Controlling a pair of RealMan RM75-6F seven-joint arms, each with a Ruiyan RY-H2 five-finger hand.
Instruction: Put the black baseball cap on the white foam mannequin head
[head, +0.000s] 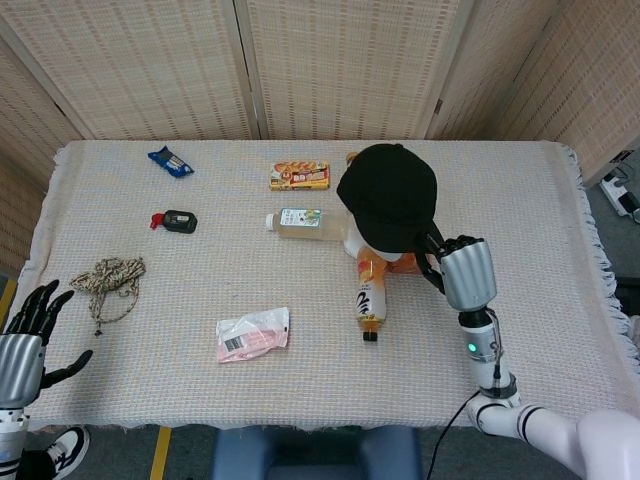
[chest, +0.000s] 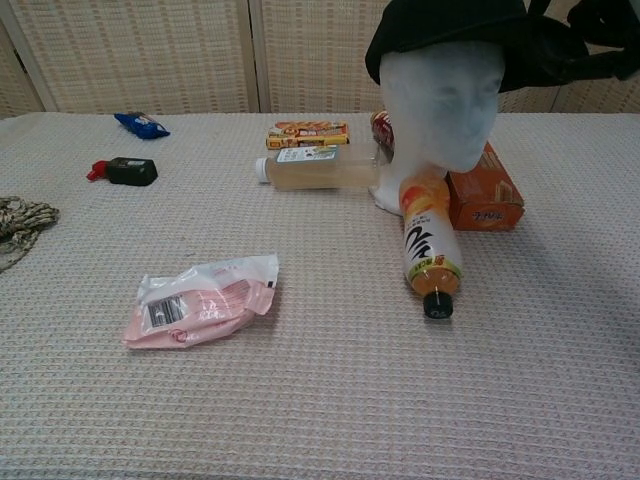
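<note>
Cap on mannequin head, right hand gripping edge

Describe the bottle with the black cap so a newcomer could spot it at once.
Find the white foam head wearing the black cap. Two bottles lie at its base; the one you want, the orange bottle, points towards the table's near edge. Its orange label and black lid set it apart from the pale bottle beside it.

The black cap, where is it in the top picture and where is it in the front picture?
Head view: the black cap is right of the middle, toward the far side of the table, hiding the foam head from above.
Chest view: the cap is at the top edge, right of the middle, on the white foam head.
Shared landmark: the orange bottle lying just in front of the head.
</note>
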